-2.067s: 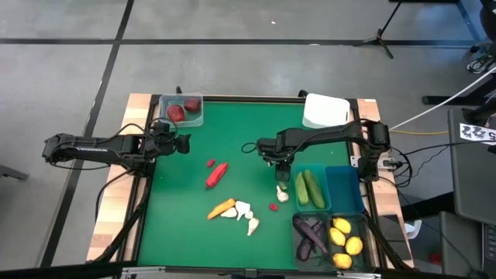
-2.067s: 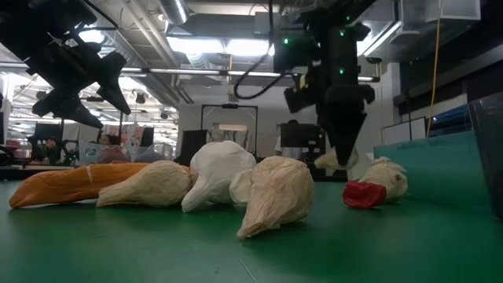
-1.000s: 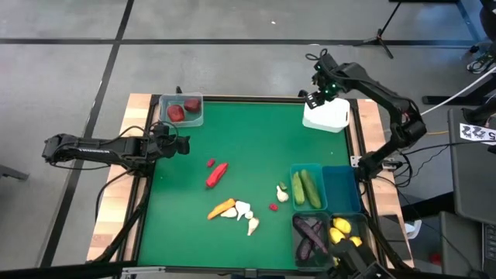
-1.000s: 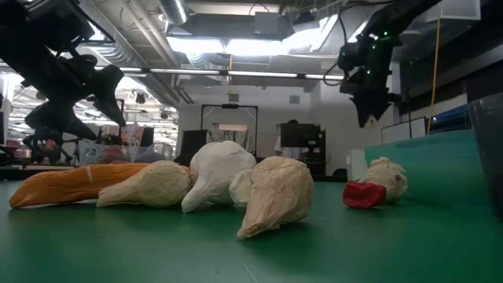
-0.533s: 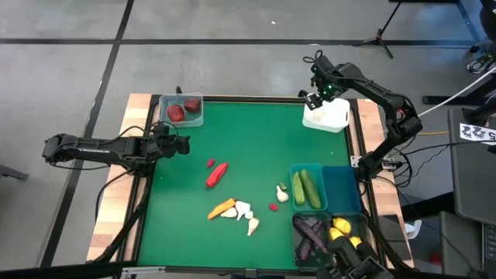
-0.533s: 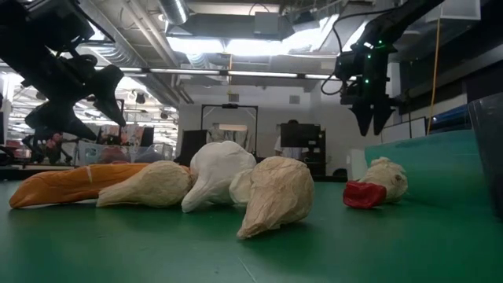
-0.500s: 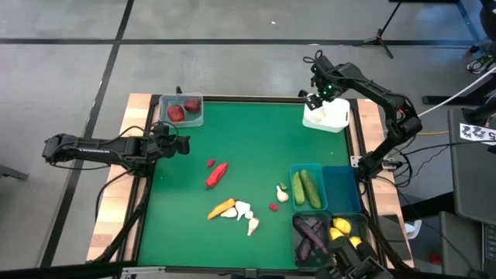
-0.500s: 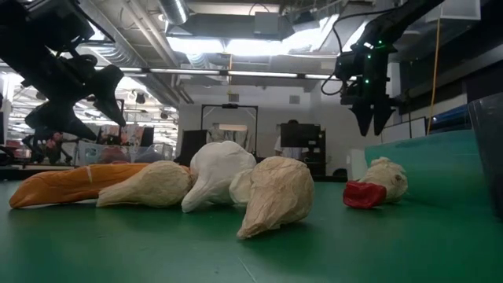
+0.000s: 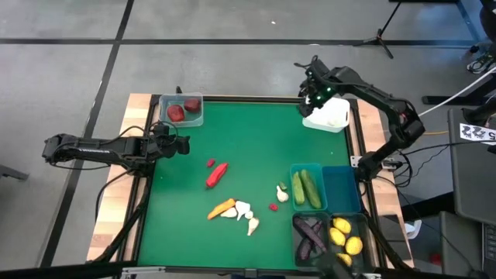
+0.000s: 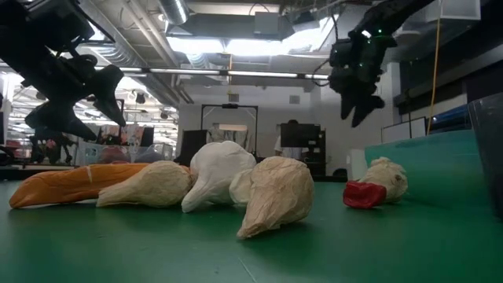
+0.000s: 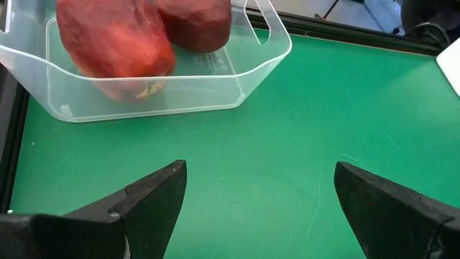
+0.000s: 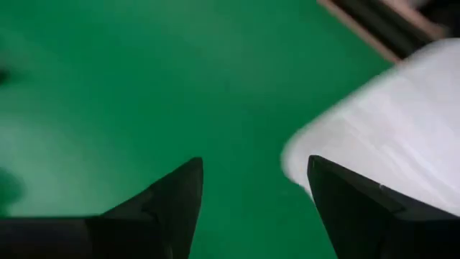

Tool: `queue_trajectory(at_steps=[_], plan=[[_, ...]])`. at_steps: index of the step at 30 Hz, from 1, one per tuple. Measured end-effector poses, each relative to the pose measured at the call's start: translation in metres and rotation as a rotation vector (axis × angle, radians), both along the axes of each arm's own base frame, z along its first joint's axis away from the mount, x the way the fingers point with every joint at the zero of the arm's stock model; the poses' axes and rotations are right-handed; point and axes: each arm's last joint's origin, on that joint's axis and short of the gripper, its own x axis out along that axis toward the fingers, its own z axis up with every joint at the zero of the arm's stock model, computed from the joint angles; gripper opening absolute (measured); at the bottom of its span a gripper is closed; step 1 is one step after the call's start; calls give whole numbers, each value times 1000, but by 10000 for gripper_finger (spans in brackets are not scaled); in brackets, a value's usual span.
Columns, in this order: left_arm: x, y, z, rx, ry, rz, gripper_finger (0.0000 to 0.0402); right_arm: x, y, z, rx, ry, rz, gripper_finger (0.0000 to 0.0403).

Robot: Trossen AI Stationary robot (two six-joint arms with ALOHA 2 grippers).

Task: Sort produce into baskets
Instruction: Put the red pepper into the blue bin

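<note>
While grey floor surrounds it, the green table point(image 9: 248, 147) carries the white basket point(image 9: 332, 114) at its far right corner. Right claw point(image 9: 312, 97) hangs just left of that basket, fingers spread, empty. Left claw point(image 9: 180, 145) waits open below the clear basket point(image 9: 183, 110), which holds two dark red fruits point(image 11: 122, 36).

Both my arms matte black, jointed, black cables looped alongside. Right arm point(image 9: 370, 91) shows small green lights near wrist. Fingers point(image 11: 147, 201) dark, wedge-shaped, tapering to flat tips.
</note>
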Motion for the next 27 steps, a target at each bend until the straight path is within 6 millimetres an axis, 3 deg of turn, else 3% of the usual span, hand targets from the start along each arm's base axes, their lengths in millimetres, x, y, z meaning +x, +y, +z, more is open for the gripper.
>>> queue_trajectory(at_steps=[7,12,20,23,27], plan=[[0,0,0,0,0,0,345,59,50,8,-91,-186,351,248],[0,0,0,0,1,0,345,101,107,16,-242,-329,664,248],[0,0,0,0,1,0,345,156,196,26,-535,-620,956,248],[0,0,0,0,1,0,345,174,215,18,-618,-682,996,248],[0,0,0,0,1,-1,345,197,217,-3,-643,-735,1000,248]])
